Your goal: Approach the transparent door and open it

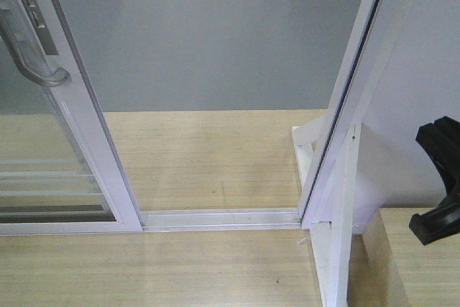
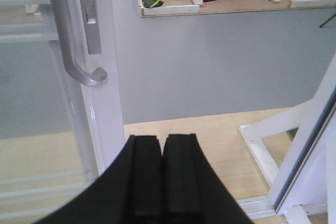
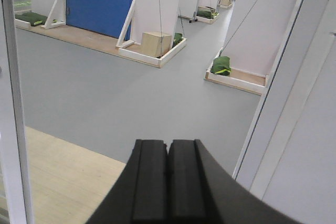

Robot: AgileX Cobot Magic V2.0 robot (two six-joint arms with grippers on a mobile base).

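Both end effectors have their pads pressed together and carry nothing: left end effector (image 2: pixel 163 145) in its wrist view sits low and just right of the door stile, right end effector (image 3: pixel 168 150) looks straight out through the gap at the grey floor beyond. The transparent door (image 1: pixel 57 177) stands at the left of the front view, slid well aside, with a wide gap between it and the fixed white post (image 1: pixel 338 177) on the right; floor track (image 1: pixel 223 217) is bare between them. So the opening looks largely done, judging by the gap alone. Risks from here: the left end effector is near the pull handle (image 2: pixel 73 51) but below it and not touching, so any upward or leftward move with pads closed could knock the handle tip or scrape the stile rather than hook it. The dark arm part (image 1: pixel 438 177) at the right edge of the front view is close to the post and its brace; base motion forward could clip it. Driving over the raised track could also jolt the base.
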